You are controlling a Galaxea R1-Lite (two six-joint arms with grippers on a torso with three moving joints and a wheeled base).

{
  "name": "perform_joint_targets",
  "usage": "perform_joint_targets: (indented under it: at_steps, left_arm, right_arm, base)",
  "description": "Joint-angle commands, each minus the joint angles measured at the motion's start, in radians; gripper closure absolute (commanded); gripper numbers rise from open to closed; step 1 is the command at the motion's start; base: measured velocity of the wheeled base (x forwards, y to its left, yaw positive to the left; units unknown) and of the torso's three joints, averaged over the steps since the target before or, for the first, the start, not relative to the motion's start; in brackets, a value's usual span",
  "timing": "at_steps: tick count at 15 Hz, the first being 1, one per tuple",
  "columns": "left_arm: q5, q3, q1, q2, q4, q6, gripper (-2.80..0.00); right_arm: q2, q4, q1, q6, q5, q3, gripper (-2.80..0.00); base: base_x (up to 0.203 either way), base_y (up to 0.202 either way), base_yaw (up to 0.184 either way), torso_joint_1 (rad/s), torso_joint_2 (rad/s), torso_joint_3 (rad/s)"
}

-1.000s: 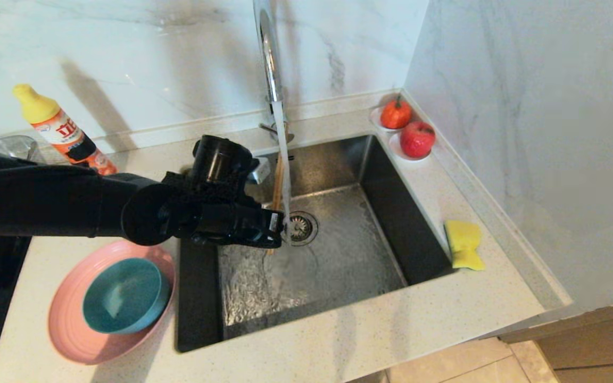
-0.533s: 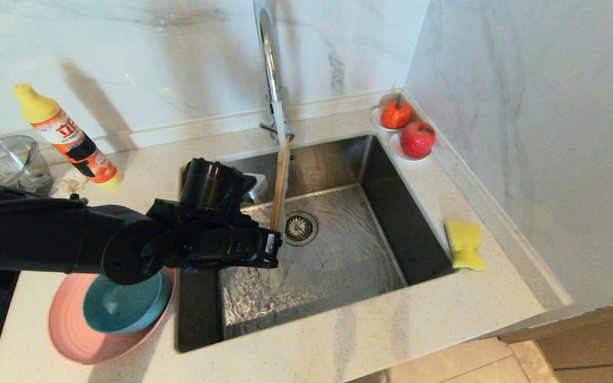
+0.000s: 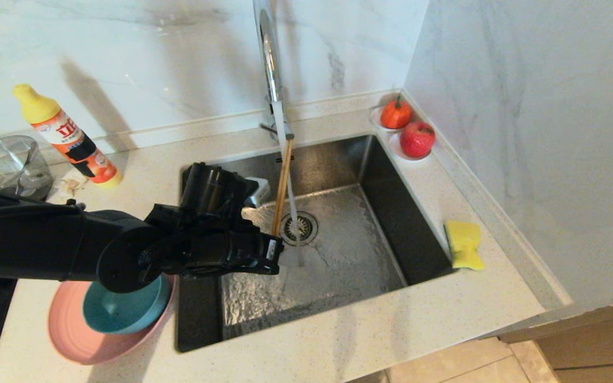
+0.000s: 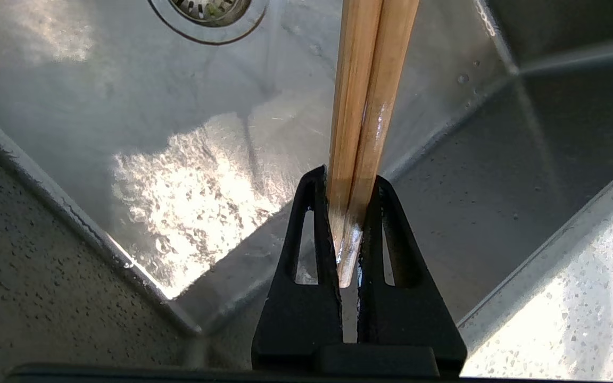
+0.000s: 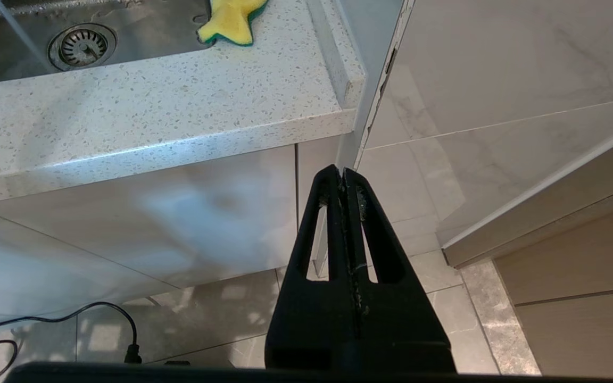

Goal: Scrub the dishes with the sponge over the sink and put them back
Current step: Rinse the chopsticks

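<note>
Held in the tap stream over the sink (image 3: 381, 175), chopsticks (image 3: 282, 183) are clamped by the left gripper (image 3: 277, 250); bowl (image 3: 120, 311) is nested in plate (image 3: 72, 335); right gripper (image 5: 342, 183) is closed, empty.

Bright daylight is washing the scene, and the marble wall (image 3: 125, 64) is carrying soft grey shadows behind the bottle (image 3: 64, 135) and the tap (image 3: 269, 58). Glare is flaring off the wet floor of the sink (image 3: 338, 255), and in the left wrist view it is burning out a white patch on the steel (image 4: 189, 213) (detail there is lost). The black arm (image 3: 46, 244) is reading as a nearly featureless dark mass. The running water (image 3: 290, 191) is smearing slightly. The counter (image 5: 152, 117) in the right wrist view is looking evenly lit, with pale reflections glowing on the cabinet front (image 5: 179, 213) below.
</note>
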Motion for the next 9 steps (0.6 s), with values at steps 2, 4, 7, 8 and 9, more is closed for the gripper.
perform_joint_targets:
  at_steps: [2,4,7,8,9]
  left_arm:
    - [0.000,0.021,0.001,-0.014,-0.002,-0.003,0.00]
    - [0.002,0.020,0.003,-0.031,-0.001,-0.010,0.00]
    - [0.070,0.027,0.020,-0.057,-0.001,-0.016,0.00]
    - [0.083,0.029,0.029,-0.075,0.001,-0.018,0.00]
    - [0.093,0.036,0.037,-0.094,0.004,-0.018,0.00]
  right_arm:
    - [0.000,0.000,0.000,0.000,0.000,0.000,0.00]
    - [0.000,0.000,0.000,0.000,0.000,0.000,0.00]
    - [0.000,0.000,0.000,0.000,0.000,0.000,0.00]
    - [0.000,0.000,0.000,0.000,0.000,0.000,0.00]
    - [0.000,0.000,0.000,0.000,0.000,0.000,0.00]
  base:
    - [0.000,0.000,0.000,0.000,0.00,0.000]
    - [0.000,0.000,0.000,0.000,0.00,0.000]
    - [0.000,0.000,0.000,0.000,0.00,0.000]
    - [0.000,0.000,0.000,0.000,0.00,0.000]
    - [0.000,0.000,0.000,0.000,0.00,0.000]
